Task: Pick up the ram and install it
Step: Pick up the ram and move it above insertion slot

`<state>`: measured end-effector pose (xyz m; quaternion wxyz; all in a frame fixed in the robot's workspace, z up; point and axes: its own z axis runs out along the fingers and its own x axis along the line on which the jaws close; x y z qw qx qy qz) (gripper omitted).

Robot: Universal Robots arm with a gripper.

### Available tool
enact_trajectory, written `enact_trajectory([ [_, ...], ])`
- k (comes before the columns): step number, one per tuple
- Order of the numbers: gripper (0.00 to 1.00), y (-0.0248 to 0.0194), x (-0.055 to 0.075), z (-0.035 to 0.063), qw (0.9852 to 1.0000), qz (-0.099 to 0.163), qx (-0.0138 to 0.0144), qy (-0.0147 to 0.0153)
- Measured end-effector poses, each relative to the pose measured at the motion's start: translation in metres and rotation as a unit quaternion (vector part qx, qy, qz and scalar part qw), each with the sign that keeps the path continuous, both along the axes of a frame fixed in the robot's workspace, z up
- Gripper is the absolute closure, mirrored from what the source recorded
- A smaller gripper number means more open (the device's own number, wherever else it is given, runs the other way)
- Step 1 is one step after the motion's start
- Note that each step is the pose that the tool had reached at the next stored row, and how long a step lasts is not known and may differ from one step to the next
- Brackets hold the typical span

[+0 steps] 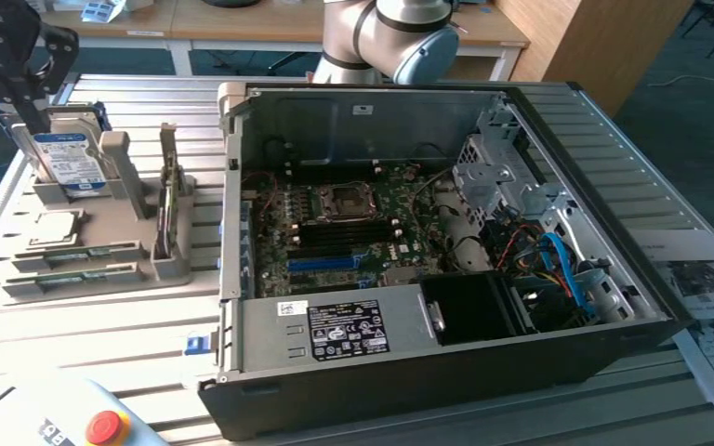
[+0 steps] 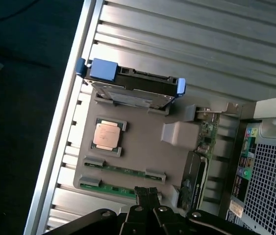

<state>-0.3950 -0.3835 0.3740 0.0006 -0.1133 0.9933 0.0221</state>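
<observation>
Nearest the exterior camera, a red stop button is sitting on the slatted table. Beyond it, a grey holder is carrying the parts. Two sticks are lying flat in its front slots, the outer ram stick and the inner ram stick side by side, both seated. Behind them the processor is resting in its pocket, and the hard drive is standing upright. I am reading the gripper as clenched on nothing, hanging above the holder near one end of the outer ram stick. To the exterior view's right, the open computer case is lying with its motherboard exposed, and the arm is rising behind it.
</observation>
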Motion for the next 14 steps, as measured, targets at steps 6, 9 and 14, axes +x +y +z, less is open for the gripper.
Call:
enact_trajectory([
  [6,0.90,0.0000,0.0000,-0.0001,0.9985,0.054,0.0000,0.0000],
  [9,0.90,0.0000,0.0000,-0.0001,0.9967,0.081,0.0000,0.0001],
  [14,0.90,0.0000,0.0000,-0.0002,0.9920,0.126,0.0000,0.0001],
])
